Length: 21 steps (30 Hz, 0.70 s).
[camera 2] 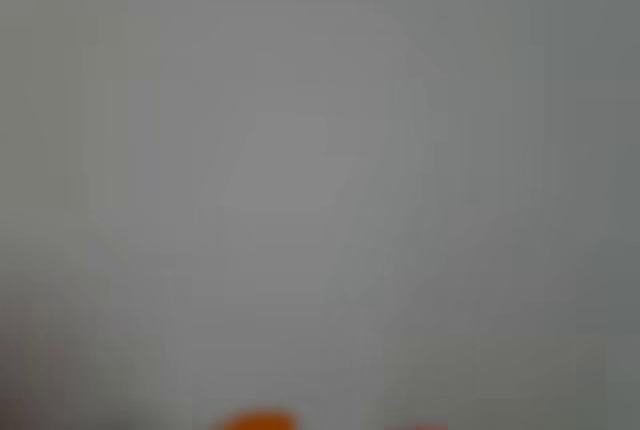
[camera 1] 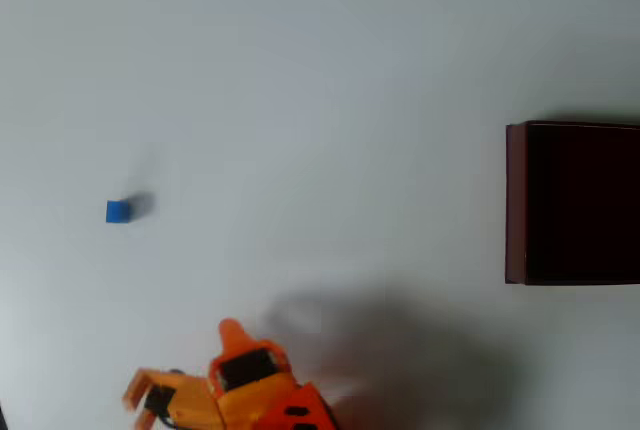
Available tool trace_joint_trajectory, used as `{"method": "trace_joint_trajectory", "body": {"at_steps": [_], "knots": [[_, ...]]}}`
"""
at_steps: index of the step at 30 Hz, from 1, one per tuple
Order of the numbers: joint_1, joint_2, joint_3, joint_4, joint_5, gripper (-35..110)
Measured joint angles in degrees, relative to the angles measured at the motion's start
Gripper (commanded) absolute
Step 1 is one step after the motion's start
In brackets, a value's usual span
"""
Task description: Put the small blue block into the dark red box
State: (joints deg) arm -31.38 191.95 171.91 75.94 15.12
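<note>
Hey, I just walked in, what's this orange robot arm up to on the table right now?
Nothing is being handled yet. In the overhead view, the orange two-finger gripper sits at the bottom edge of the white table, its fingers apart and empty. The tiny bright blue cube lies alone on the left, up and to the left of the gripper. The large dark red box with the near-black interior stands far off at the right edge. The wrist view is a grey blur.
</note>
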Motion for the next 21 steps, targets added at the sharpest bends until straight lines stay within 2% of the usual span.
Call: {"method": "trace_joint_trajectory", "body": {"at_steps": [6, 11, 15, 21], "knots": [[3.78, -0.18, -8.53, 2.37, 18.63, 11], [9.67, -10.2, -22.06, 7.65, 36.21, 15], [9.14, -18.81, -29.09, 8.0, 51.24, 21], [5.98, -24.61, -29.53, 4.83, 71.1, 23]]}}
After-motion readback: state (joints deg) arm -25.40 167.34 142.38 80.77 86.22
